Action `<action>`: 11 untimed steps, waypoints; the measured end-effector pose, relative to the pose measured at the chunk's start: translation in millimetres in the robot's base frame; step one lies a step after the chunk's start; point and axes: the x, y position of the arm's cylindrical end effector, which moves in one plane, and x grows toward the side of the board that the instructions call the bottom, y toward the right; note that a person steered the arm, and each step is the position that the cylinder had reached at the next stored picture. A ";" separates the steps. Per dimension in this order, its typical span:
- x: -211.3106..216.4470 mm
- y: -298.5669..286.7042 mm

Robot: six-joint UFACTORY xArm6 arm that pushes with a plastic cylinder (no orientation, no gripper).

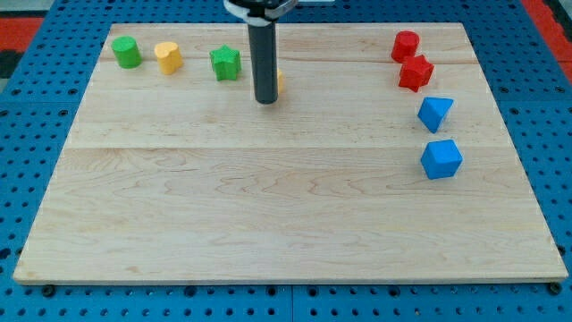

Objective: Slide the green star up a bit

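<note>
The green star [225, 63] lies near the view's top, left of centre, on the wooden board [268, 197]. My tip [266, 101] rests on the board just right of and slightly below the star, with a small gap between them. The dark rod hides most of a yellow block [280, 83] right behind it; its shape cannot be made out.
A green cylinder [126, 52] and a yellow heart-like block [167, 57] lie left of the star. At the view's right stand a red cylinder [405, 46], a red star [416, 72], a blue pointed block [434, 113] and a blue cube [441, 159].
</note>
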 end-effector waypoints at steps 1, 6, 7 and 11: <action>-27.6 15.0; -21.7 -52.7; -27.7 -70.1; -9.8 -172.8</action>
